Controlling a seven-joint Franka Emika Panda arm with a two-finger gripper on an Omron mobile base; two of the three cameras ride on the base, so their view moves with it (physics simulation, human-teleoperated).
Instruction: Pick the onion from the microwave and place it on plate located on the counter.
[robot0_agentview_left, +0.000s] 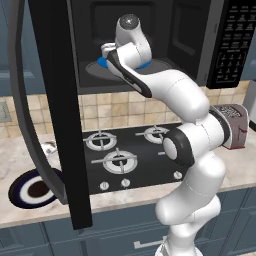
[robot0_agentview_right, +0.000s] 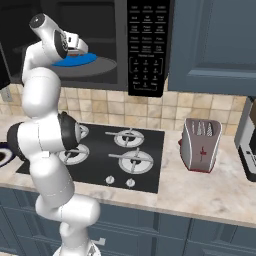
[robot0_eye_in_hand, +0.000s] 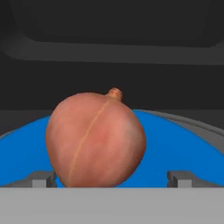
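We see the onion (robot0_eye_in_hand: 95, 139) on a blue disc (robot0_eye_in_hand: 183, 153) inside the microwave (robot0_agentview_left: 200, 45). The gripper (robot0_eye_in_hand: 111, 178) is spread wide, fingertips (robot0_eye_in_hand: 43, 178) flanking the onion without contact. We judge it light, firm and smooth-skinned; grip across its widest girth. The left base view adds the plate (robot0_agentview_left: 31, 189) on the counter (robot0_agentview_left: 15, 150), far left.

Even, soft rendered light was seen throughout, the microwave (robot0_agentview_left: 150, 40) cavity was left dim, and the onion (robot0_eye_in_hand: 95, 140) was rendered sharp without glare.
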